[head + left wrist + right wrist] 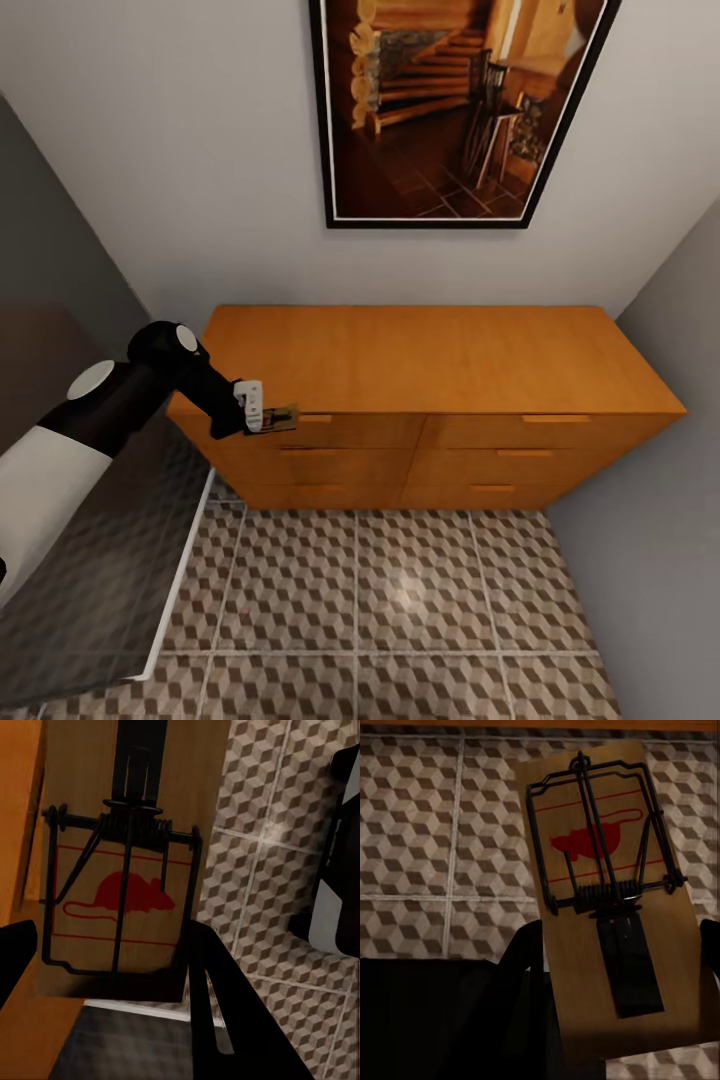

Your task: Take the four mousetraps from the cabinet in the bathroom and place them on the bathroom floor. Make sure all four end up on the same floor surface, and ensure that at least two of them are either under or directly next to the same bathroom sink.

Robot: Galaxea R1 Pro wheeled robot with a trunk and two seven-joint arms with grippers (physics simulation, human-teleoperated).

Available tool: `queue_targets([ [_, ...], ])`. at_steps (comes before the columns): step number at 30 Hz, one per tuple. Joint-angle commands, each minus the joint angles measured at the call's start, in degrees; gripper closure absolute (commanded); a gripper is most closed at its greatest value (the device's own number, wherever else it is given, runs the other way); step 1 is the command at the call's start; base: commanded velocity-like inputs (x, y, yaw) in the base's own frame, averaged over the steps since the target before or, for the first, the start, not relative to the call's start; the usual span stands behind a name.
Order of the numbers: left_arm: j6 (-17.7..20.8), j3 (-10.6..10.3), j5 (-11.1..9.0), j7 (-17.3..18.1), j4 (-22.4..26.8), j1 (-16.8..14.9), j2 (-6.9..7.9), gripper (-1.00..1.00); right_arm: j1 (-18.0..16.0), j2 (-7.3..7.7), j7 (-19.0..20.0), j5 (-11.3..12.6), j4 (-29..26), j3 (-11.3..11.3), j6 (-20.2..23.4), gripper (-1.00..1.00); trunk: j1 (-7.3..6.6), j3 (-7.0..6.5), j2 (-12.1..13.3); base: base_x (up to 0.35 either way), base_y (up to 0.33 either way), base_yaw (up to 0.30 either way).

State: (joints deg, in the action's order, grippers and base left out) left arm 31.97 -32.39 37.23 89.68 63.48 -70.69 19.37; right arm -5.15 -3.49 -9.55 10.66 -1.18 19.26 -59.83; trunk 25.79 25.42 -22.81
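My left gripper (280, 415) is shut on a tan mousetrap (283, 413) at the left front corner of the orange-brown cabinet (430, 360). In the left wrist view this mousetrap (124, 870), with dark wire and a red mouse print, sits between the dark fingers (225, 1005) of the left gripper (111, 941), above the cube-patterned bathroom floor (277, 870). In the right wrist view my right gripper (621, 937) is shut on a second mousetrap (607, 892) over the floor (435, 832). The cabinet's drawers look shut. The sink and the other mousetraps are out of view.
A framed picture (460, 100) hangs on the wall above the cabinet. Grey walls close in on both sides. A dark glossy slab with a white edge (185, 560) stands at the left. Patterned floor (400, 600) lies open in front of the cabinet.
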Motion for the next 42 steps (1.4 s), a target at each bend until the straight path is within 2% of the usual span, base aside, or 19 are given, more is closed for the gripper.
queue_targets([
  [1,0.4,-0.1,0.3,0.3,0.1,-0.1,0.04,1.00,0.0,0.00,0.0,0.5,0.0,0.5,-0.2,1.00,0.00,0.09,-0.1,-0.317,-0.095,0.000],
  [20,0.3,-0.2,0.4,0.3,-0.4,1.1,0.05,1.00,0.0,0.06,0.0,0.5,0.0,0.5,-0.2,1.00,0.00,0.09,-0.1,-0.325,-0.046,0.000],
  [25,0.3,-0.2,0.4,0.3,-0.6,3.8,-0.05,1.00,0.0,0.06,0.0,0.5,0.0,0.5,-0.2,1.00,0.00,0.09,-0.1,-0.320,0.000,0.000],
  [32,0.3,-0.3,0.3,0.3,-2.6,10.0,-0.50,1.00,0.0,0.06,0.0,0.5,0.0,0.5,-0.2,1.00,0.00,0.09,-0.1,-0.080,0.000,0.000],
  [35,0.3,-0.4,-0.1,-4.9,-4.8,12.9,-1.08,1.00,0.0,0.06,0.0,0.5,0.0,0.5,-0.2,1.00,0.00,0.09,-0.1,-0.009,0.000,0.000],
  [37,0.2,-0.4,-0.2,-8.3,-7.1,15.3,-2.15,1.00,0.0,0.09,0.0,0.5,0.0,0.5,-0.2,1.00,0.00,0.09,-0.1,-0.003,0.000,0.000],
  [40,0.1,-0.5,-0.4,-15.3,-11.1,20.9,-4.24,1.00,0.0,0.13,0.0,0.5,0.0,0.5,-0.2,1.00,0.00,0.09,-0.1,-0.001,0.000,0.000],
  [42,0.0,-0.5,-0.9,-19.2,-12.8,23.4,-4.92,1.00,0.0,0.14,0.0,0.5,0.0,0.5,-0.2,1.00,0.00,0.09,-0.1,0.000,0.000,0.000],
])
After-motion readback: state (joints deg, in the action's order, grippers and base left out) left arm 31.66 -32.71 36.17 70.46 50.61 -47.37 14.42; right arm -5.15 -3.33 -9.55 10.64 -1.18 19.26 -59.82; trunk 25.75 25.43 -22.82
